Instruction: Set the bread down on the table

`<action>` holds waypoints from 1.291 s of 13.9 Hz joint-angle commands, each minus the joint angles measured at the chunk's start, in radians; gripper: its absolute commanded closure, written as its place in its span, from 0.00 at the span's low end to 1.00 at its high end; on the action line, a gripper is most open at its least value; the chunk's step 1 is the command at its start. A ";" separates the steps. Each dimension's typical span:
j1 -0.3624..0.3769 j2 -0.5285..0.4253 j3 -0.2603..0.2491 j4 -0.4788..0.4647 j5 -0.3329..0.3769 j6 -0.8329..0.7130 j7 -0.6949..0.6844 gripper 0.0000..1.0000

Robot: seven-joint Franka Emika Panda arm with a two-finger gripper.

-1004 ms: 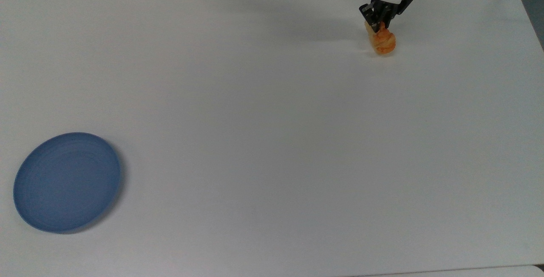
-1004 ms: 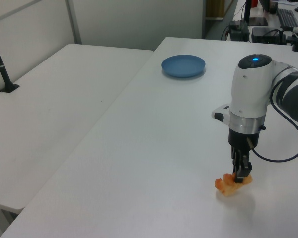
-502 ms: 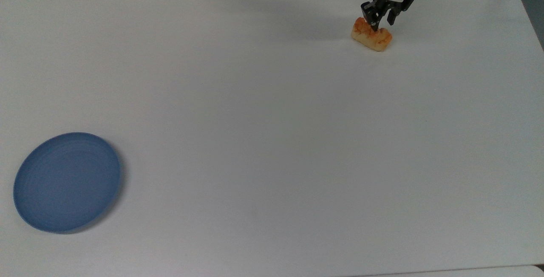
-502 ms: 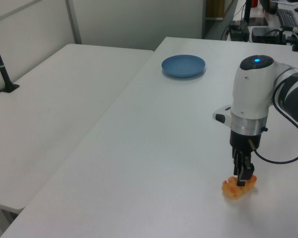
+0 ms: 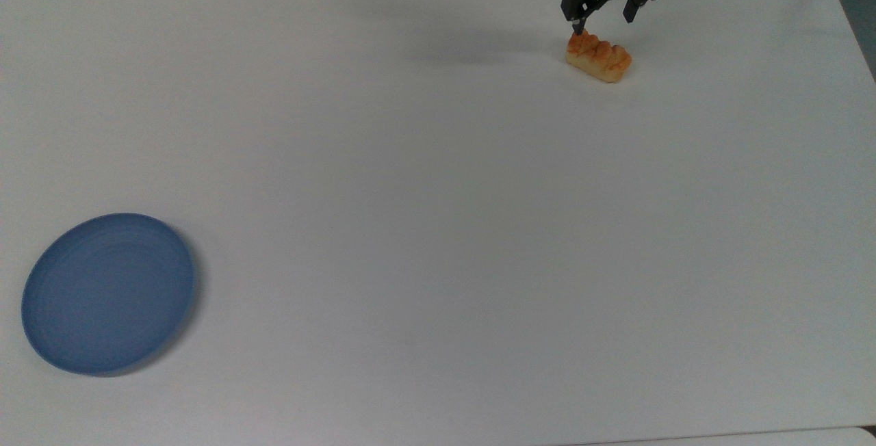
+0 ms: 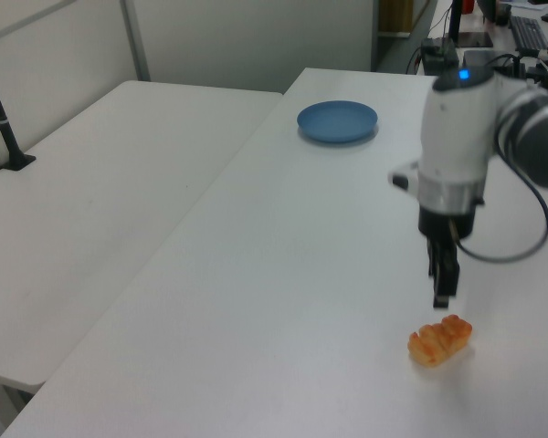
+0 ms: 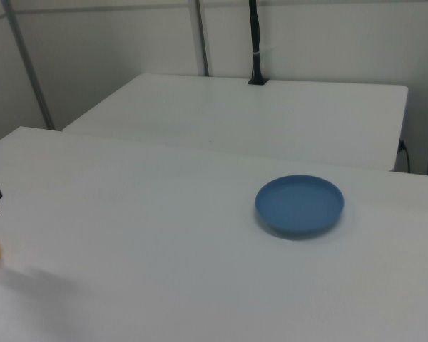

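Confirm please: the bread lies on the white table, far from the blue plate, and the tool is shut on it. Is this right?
One part is wrong. In the left view the tool hangs open above the bread, clear of it. The bread does lie on the white table, far from the blue plate.

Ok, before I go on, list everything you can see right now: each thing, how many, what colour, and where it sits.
bread: one, golden-orange with paler sides, lying flat on the table near the far edge toward the top view's right, nothing gripping it.
plate: one, blue, round, nothing on it, near the top view's lower left, far from the bread.
table: one, white, carrying the bread and the plate.
second table: one, white, alongside on the left view's left.
black post: one, standing on the second table.
gripper: one, black fingers on a white arm, open, raised just above the bread, apart from it.
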 commanded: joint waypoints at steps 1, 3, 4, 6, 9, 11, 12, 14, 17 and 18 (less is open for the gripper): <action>-0.085 -0.087 -0.008 0.106 0.022 -0.162 0.010 0.00; -0.102 -0.100 -0.089 0.207 0.023 -0.272 0.004 0.00; -0.102 -0.100 -0.132 0.247 0.028 -0.315 0.003 0.00; -0.101 -0.101 -0.237 0.318 0.055 -0.355 -0.003 0.00; -0.076 -0.101 -0.376 0.347 0.063 -0.351 -0.101 0.00; -0.075 -0.107 -0.442 0.362 0.103 -0.352 -0.184 0.00; -0.064 -0.110 -0.475 0.364 0.117 -0.351 -0.222 0.00; -0.038 -0.121 -0.535 0.359 0.121 -0.352 -0.293 0.00; -0.017 -0.179 -0.575 0.312 0.126 -0.357 -0.318 0.00; -0.006 -0.201 -0.576 0.287 0.126 -0.357 -0.321 0.00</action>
